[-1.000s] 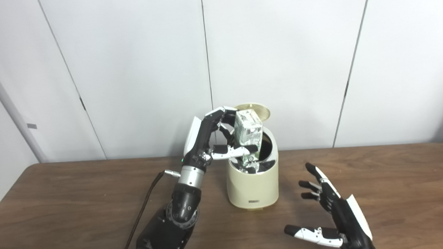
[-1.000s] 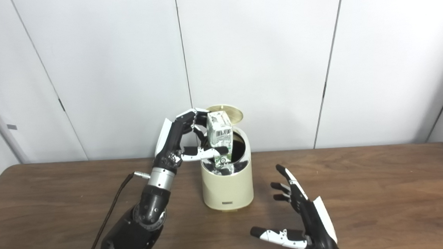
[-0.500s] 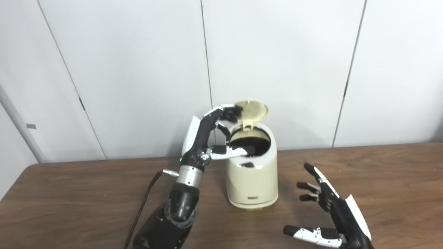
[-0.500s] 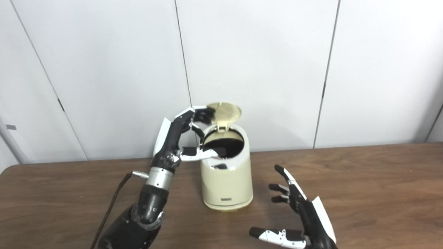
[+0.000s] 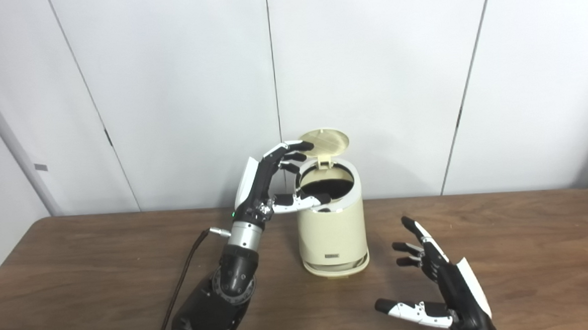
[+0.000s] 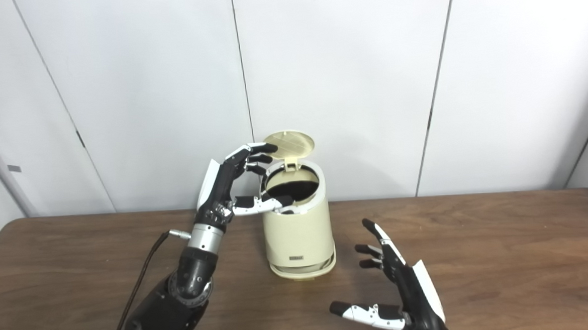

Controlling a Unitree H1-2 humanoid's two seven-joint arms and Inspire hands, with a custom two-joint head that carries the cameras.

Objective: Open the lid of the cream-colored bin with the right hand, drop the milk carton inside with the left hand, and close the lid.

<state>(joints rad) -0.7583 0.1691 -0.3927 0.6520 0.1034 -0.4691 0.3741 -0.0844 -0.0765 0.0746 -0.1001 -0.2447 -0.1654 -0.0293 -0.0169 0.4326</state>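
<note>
The cream-colored bin (image 5: 332, 236) stands mid-table, tilted toward my left hand with its body raised off the base ring. Its round lid (image 5: 325, 141) stands up on the rear hinge, and the dark opening (image 5: 327, 185) shows. No milk carton is visible; the inside of the bin is too dark to read. My left hand (image 5: 275, 183) is open, with its thumb resting across the bin's left rim and its fingers spread near the lid's edge. Low at the front right, my right hand (image 5: 439, 288) is open above the table, apart from the bin.
A brown wooden table (image 5: 530, 253) carries the bin. A black cable (image 5: 186, 271) runs along my left forearm down to the table's front. White wall panels (image 5: 369, 70) close off the back just behind the bin.
The milk carton has left my left hand and dropped out of sight into the bin. That hand has opened and drawn back left; the bin now leans left with its body lifted off the base.
</note>
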